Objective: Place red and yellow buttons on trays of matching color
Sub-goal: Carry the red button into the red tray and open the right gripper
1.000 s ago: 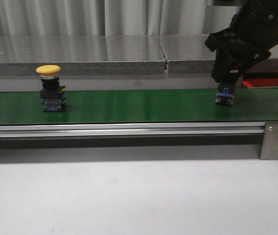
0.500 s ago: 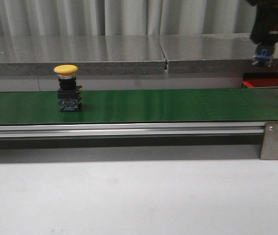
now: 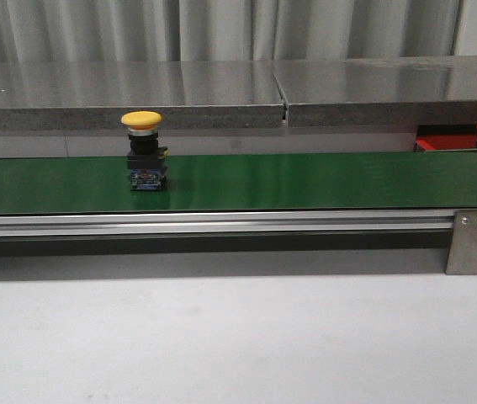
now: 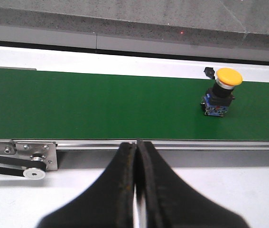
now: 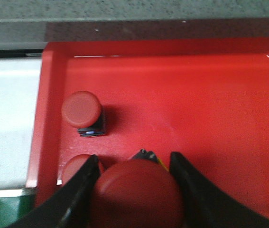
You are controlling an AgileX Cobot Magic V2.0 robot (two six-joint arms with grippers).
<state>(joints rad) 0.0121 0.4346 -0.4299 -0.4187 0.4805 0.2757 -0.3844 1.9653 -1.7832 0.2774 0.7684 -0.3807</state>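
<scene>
- Right gripper grips a red button above the red tray.
- Two red buttons already stand in the tray; lower into bare floor, clear of them, then release upright.
- Left gripper is closed, empty.
- Yellow button stands on the belt.

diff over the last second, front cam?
The yellow button rode the belt rightward, upright throughout. The right arm lifted a button off the belt's right end and left the front view; the right gripper now holds a red button over the red tray. Belt and left gripper, shut and empty, look unchanged.
</scene>
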